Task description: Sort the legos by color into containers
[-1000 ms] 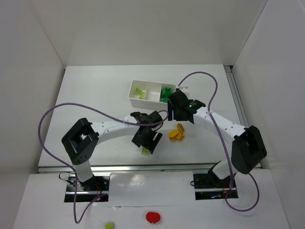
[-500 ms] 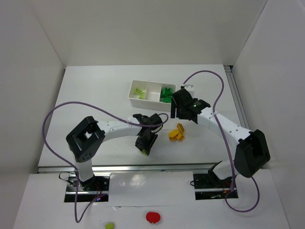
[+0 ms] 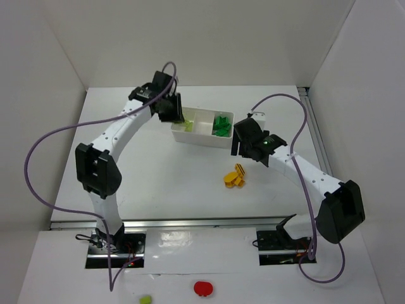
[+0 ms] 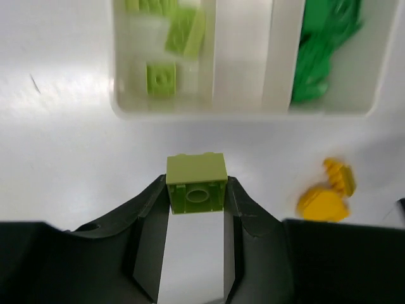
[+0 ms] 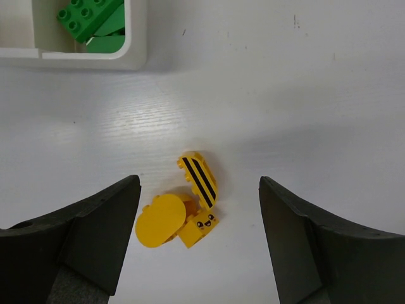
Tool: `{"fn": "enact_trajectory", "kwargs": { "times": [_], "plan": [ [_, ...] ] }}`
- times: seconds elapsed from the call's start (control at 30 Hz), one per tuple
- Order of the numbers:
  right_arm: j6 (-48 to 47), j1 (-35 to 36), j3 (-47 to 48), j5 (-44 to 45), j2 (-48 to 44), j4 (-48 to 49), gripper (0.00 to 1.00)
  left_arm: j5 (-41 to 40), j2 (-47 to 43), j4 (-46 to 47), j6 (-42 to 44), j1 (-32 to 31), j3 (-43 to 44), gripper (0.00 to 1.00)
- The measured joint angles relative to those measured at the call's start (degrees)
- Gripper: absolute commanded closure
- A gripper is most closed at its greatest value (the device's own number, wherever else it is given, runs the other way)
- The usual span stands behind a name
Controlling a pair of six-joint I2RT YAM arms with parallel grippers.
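Note:
My left gripper (image 4: 196,193) is shut on a pale lime-green lego (image 4: 196,183), pinched between both fingertips, and hangs just short of the white tray (image 4: 240,109). From above, this gripper (image 3: 171,111) is at the tray's (image 3: 197,137) left end. The left container holds lime legos (image 4: 161,79), the middle one (image 4: 240,57) looks bare, and the right one holds dark green legos (image 4: 319,60). My right gripper (image 5: 199,183) is open, high above a clump of orange-yellow legos (image 5: 168,218), one of them black-striped (image 5: 199,177). The same clump (image 3: 235,177) lies in front of the tray.
A red round object (image 3: 202,288) and a small lime piece (image 3: 145,299) lie on the near ledge, behind the arm bases. White walls close in the table on the left, back and right. Purple cables loop over both arms.
My left gripper shut on the lime lego at the near centre, then swung it back and left to the tray's left end. The right gripper drifted slightly right, away from the tray.

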Motion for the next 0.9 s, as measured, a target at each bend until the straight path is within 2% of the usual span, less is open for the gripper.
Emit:
{"fn": "enact_trajectory", "kwargs": {
  "times": [0.13, 0.3, 0.4, 0.43, 0.57, 0.6, 0.63, 0.9],
  "plan": [
    [1.36, -0.35, -0.74, -1.99, -0.15, -0.09, 0.17, -1.31, 8.11, 1.36, -1.31, 3.67, 16.90, 0.79],
    [3.52, -0.55, -6.05, -6.99, -2.99, 0.15, 0.17, -1.55, 19.65, 0.92, -1.42, 4.79, 28.96, 0.74],
    [4.50, -0.55, -8.33, -10.43, -3.54, -0.13, 0.17, -0.74, 24.41, 0.26, -1.40, 4.87, 30.60, 0.68],
    [4.79, -0.55, -8.98, -11.85, -3.48, -0.09, 0.16, -0.63, 25.51, -0.31, -1.40, 4.87, 30.60, 0.57],
    [5.01, -0.55, -11.43, -18.03, -2.69, 0.74, 0.16, 0.46, 27.43, -1.99, -1.62, 5.03, 30.58, 0.23],
    [5.03, -0.55, -11.67, -19.43, -2.01, 0.79, 0.16, 0.83, 27.43, -2.25, -1.46, 5.18, 30.58, 0.20],
    [5.07, -0.55, -11.80, -20.33, -1.36, 1.01, 0.16, 1.01, 27.39, -2.23, -1.40, 5.22, 30.58, 0.17],
    [6.64, -1.68, -13.66, -22.05, 0.74, 2.93, 0.22, 3.41, 25.35, -2.60, -1.16, 5.18, 30.47, 0.17]
  ]
}}
